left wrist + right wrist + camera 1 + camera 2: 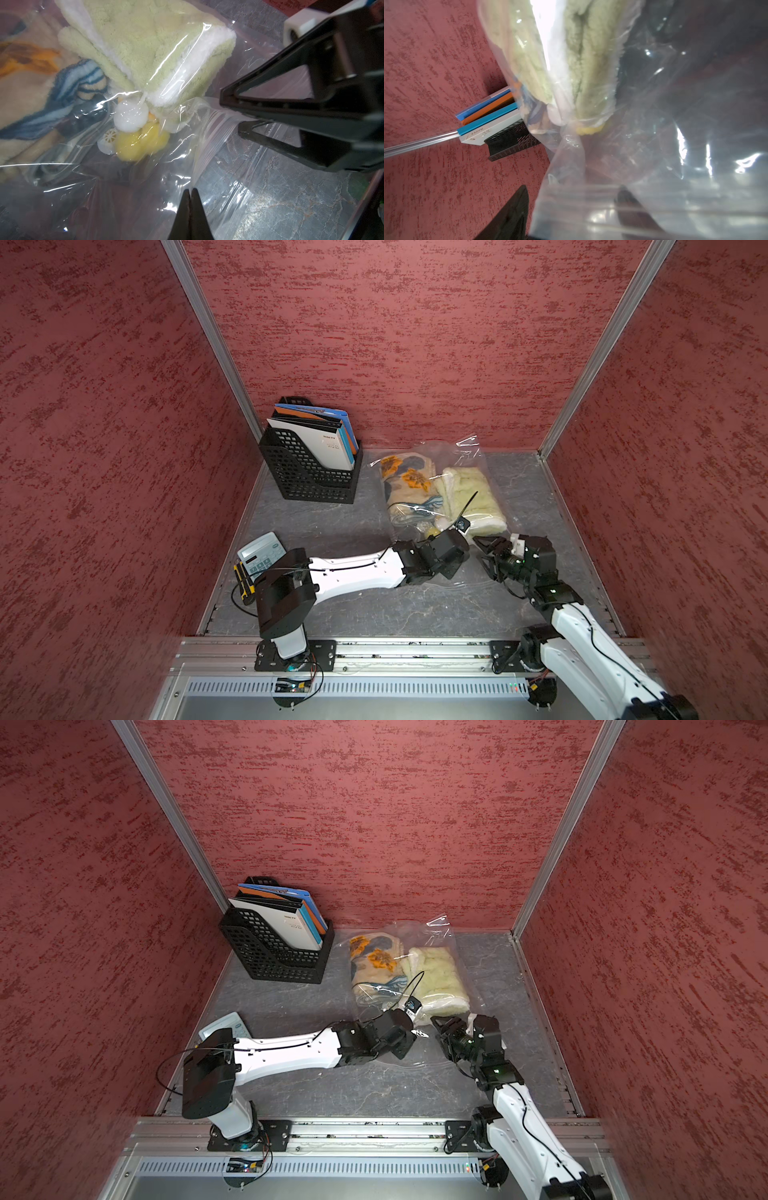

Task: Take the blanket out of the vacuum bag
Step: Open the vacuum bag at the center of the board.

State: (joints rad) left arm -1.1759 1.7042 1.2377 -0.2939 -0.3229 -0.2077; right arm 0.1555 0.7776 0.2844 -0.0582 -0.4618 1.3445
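Bag [436, 472] lying on worktop [374, 610] near back wall, blanket [473, 497] inside. Left gripper [190, 194] together, pinching top film by zip; right gripper [571, 197] apart, astride zip edge. Risk: thin film slipping from pinch, or right gripper catching both layers, then whole bag dragged with blanket. Print on white folder [328, 443] too blurred for reading

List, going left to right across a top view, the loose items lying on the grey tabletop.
Grey pocket calculator → black mesh file rack → clear crinkly plastic vacuum bag.
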